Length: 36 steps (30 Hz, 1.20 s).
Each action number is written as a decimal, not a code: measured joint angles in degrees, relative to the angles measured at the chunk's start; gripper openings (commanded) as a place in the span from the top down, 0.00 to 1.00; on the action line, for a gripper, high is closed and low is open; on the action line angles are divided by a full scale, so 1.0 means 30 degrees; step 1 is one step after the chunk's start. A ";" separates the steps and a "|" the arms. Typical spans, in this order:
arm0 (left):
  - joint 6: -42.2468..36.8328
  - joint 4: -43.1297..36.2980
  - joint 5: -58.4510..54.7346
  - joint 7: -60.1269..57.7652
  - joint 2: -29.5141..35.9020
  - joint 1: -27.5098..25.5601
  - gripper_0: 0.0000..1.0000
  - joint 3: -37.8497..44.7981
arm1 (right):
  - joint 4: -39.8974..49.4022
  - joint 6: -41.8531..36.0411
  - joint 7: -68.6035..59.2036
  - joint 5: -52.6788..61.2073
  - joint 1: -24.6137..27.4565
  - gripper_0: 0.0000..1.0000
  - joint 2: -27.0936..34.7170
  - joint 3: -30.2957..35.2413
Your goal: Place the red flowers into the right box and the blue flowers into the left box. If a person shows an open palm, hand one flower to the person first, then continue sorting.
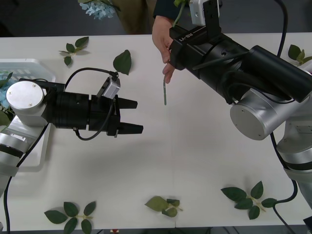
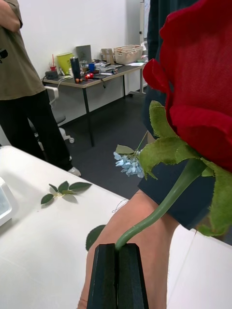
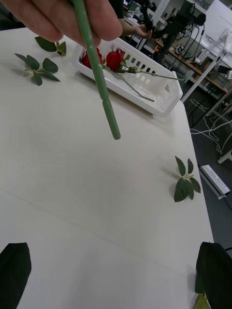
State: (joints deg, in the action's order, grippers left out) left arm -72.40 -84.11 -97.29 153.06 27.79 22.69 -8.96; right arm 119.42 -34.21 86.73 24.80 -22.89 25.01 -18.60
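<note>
My right gripper (image 1: 171,48) is raised over the table's far edge, its black fingers (image 2: 117,248) shut on the green stem of a red flower (image 2: 198,87). A person's hand (image 1: 163,39) holds the same stem (image 1: 165,92), whose lower end hangs free above the table (image 3: 99,72). My left gripper (image 1: 139,116) hovers open and empty at the left centre, pointing toward the stem. The left box (image 1: 29,66) holds blue flowers (image 1: 5,80). Two more red flowers (image 3: 108,60) lie in the right box (image 3: 159,99).
Loose green leaf sprigs lie scattered at the far left (image 1: 75,48), beside it (image 1: 122,62), near the front edge (image 1: 68,214) (image 1: 165,204) (image 1: 246,197) and at the far right (image 1: 297,52). Another blue flower (image 1: 100,9) shows beyond the table's far edge.
</note>
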 measured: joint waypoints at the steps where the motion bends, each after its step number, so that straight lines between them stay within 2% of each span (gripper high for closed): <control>1: 0.0000 0.0000 0.0000 0.0000 0.0000 0.0000 0.00 0.0000 | -0.0002 0.0001 0.0000 0.0000 0.0000 1.00 0.0000 0.0000; 3: 0.0000 0.0000 0.0000 0.0000 0.0000 0.0000 0.00 0.0000 | -0.0012 0.0002 0.0000 0.0000 0.0000 0.97 0.0000 0.0000; 4: 0.0000 0.0000 0.0000 0.0000 0.0000 0.0000 0.00 0.0000 | -0.0017 0.0002 0.0000 0.0000 0.0000 0.83 0.0000 0.0000; 6: 0.0000 0.0000 0.0000 0.0000 0.0000 0.0000 0.00 0.0000 | -0.0021 0.0002 0.0000 -0.0007 0.0000 0.45 0.0000 0.0000; 7: 0.0000 0.0000 0.0000 0.0000 0.0000 0.0000 0.00 0.0000 | -0.0022 0.0003 0.0000 -0.0018 0.0000 0.22 0.0000 0.0000; 9: 0.0000 0.0000 0.0000 0.0000 0.0000 0.0000 0.00 0.0000 | -0.0024 0.0003 0.0000 -0.0057 -0.0001 0.04 0.0000 0.0000; 10: 0.0000 0.0000 0.0000 0.0000 0.0000 0.0000 0.00 0.0000 | -0.0026 0.0003 0.0000 -0.0083 -0.0001 0.00 0.0000 0.0000; 23: 0.0000 0.0001 0.0000 0.0000 -0.0001 0.0000 0.00 0.0000 | 0.0031 0.0003 0.0000 0.0334 0.0051 0.00 0.0572 0.0000; 26: 0.0000 0.0002 0.0000 0.0000 -0.0002 0.0000 0.00 0.0000 | 0.0695 0.0005 -0.0001 0.1142 0.0497 0.00 0.2009 0.0002; 31: 0.0000 0.0008 -0.0001 0.0000 -0.0008 0.0000 0.00 -0.0001 | 0.2522 0.0144 -0.0006 0.3402 0.2161 0.00 0.5744 0.0294; 36: 0.0000 0.0010 -0.0004 0.0000 -0.0013 0.0000 0.00 -0.0002 | 0.2757 0.0138 -0.0018 0.5293 0.4046 0.00 0.8163 0.1892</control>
State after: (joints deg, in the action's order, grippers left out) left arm -72.40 -84.08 -97.30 153.06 27.75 22.69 -8.97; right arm 127.69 -33.80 86.67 40.68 -10.75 49.50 -12.92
